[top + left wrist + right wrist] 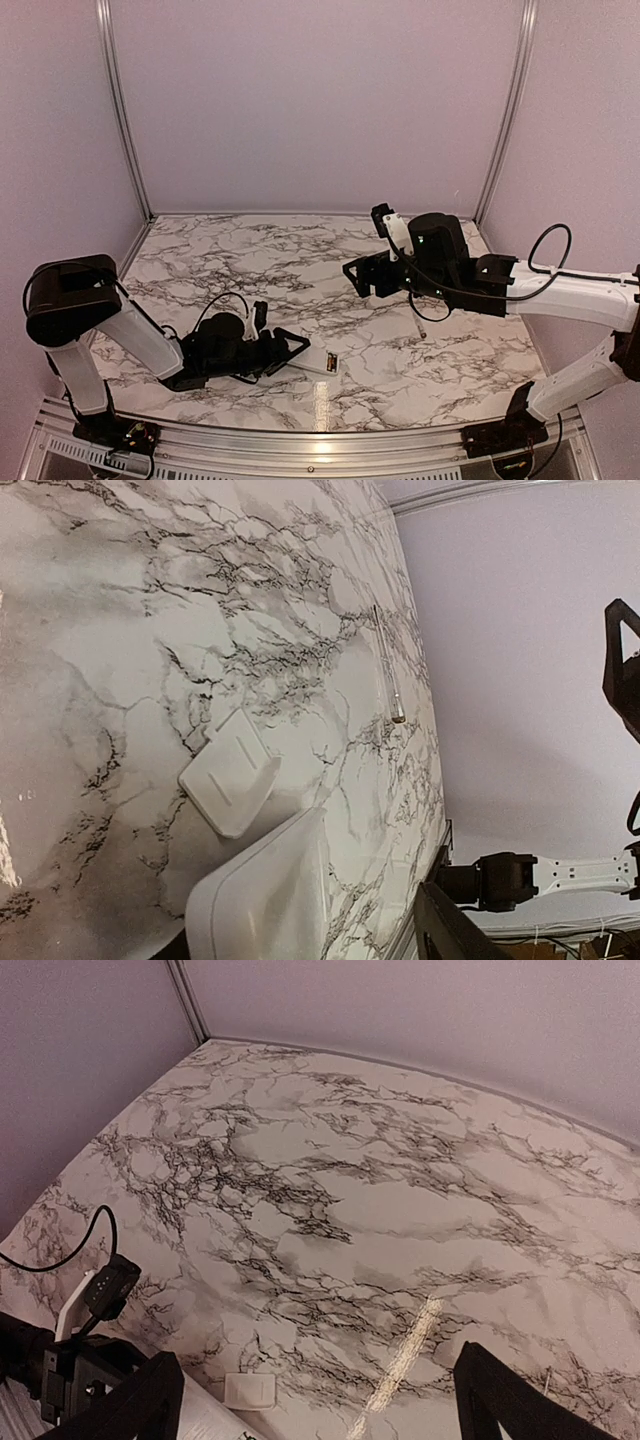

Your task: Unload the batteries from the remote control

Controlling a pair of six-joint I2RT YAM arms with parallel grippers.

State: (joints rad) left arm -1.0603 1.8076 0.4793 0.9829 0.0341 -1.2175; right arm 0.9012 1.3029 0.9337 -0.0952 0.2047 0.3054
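Steadiness first: the left gripper (297, 347), which is partly open, should pin the remote control (258, 905) on the counter (280, 270) before the wide-open, empty right gripper (318, 1360) descends for the unseen batteries.

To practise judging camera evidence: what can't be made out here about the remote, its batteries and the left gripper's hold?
Batteries: top view shows only an orange speck on the remote control, too small to count.
Remote control's near end: left wrist view, cut off by the bottom edge.
Left gripper hold: top view too dark and small; left wrist view, the remote hides it.
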